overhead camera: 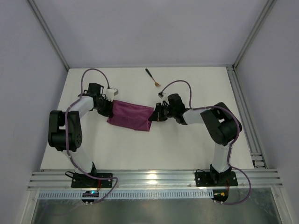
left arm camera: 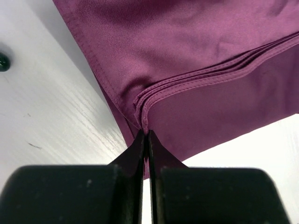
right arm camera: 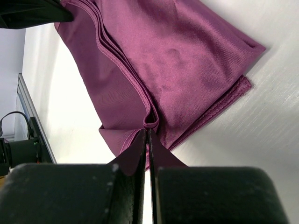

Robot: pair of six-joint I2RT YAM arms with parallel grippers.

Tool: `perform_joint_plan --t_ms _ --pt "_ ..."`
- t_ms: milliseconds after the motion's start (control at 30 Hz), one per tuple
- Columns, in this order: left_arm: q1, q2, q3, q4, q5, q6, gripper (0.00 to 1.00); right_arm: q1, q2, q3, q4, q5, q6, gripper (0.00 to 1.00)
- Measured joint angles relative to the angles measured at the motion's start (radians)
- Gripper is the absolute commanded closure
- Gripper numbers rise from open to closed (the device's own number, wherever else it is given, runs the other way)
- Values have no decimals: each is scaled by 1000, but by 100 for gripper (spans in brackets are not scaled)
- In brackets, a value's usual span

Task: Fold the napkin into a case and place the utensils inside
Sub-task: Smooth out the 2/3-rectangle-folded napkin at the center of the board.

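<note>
The magenta napkin (overhead camera: 131,115) lies folded in several layers as a flat band in the middle of the table. My left gripper (overhead camera: 110,106) is shut on its left end, the stacked hems pinched between the tips (left arm camera: 145,133). At the right end, my right gripper (overhead camera: 152,116) is shut on a small loop of the folded edge (right arm camera: 147,131). In the right wrist view the napkin (right arm camera: 177,60) stretches away to the left gripper's fingers (right arm camera: 32,11). One utensil (overhead camera: 152,77), black-handled with a gold head, lies behind the napkin near the back edge.
An aluminium rail (overhead camera: 243,112) runs along the table's right side and another (overhead camera: 154,177) along the front by the arm bases. Grey walls close in the left, back and right. A small dark round spot (left arm camera: 3,61) shows at the left wrist view's edge.
</note>
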Motion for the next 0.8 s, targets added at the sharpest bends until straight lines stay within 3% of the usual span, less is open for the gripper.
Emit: perform_joint_plan --t_ms 267,533,667,800 --pt "16 -62 0 24 44 -5 100 -16 0 7 0 9 -5 96" --pt "17 -5 5 59 45 -29 100 -22 14 12 0 27 -8 96" --pt "17 66 37 56 35 -45 100 -23 45 30 -5 40 -11 90" --pt "17 99 60 56 31 -57 100 -27 50 35 -17 58 -13 72"
